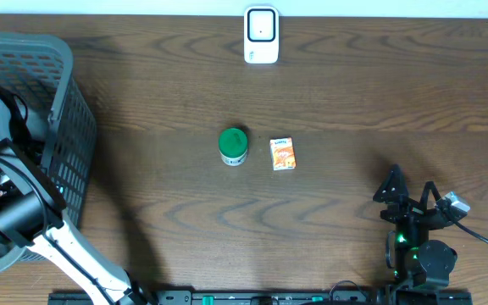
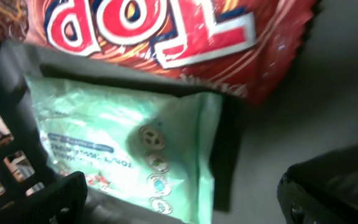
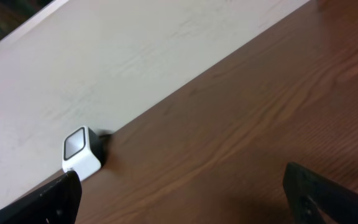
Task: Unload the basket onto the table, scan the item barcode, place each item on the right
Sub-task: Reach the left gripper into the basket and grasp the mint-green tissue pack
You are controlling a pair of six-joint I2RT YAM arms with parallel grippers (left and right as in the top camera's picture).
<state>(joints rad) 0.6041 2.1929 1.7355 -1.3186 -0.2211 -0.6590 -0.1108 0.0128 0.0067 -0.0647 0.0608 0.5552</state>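
While the left arm reaches down into the grey basket (image 1: 70, 110) at the left edge of the wooden counter (image 1: 329, 93), the step in hand looks like picking an item to scan. Inside the basket, the left wrist view shows a large red snack bag (image 2: 166, 37) lying beside a mint-green packet (image 2: 117, 143). The left end effector (image 2: 179, 199) hovers over that packet, spread wide and pinching nothing. The right end effector (image 1: 410, 191) waits near the counter's front right, also spread and empty. The white scanner (image 1: 261, 36) stands at the far edge, well apart from the basket. A green-lidded jar (image 1: 233, 144) and a small orange box (image 1: 283, 154) sit just beside each other mid-counter. The next move likely calls for lowering onto the packet's free edge, closing, then carrying it to the scanner barcode-first.
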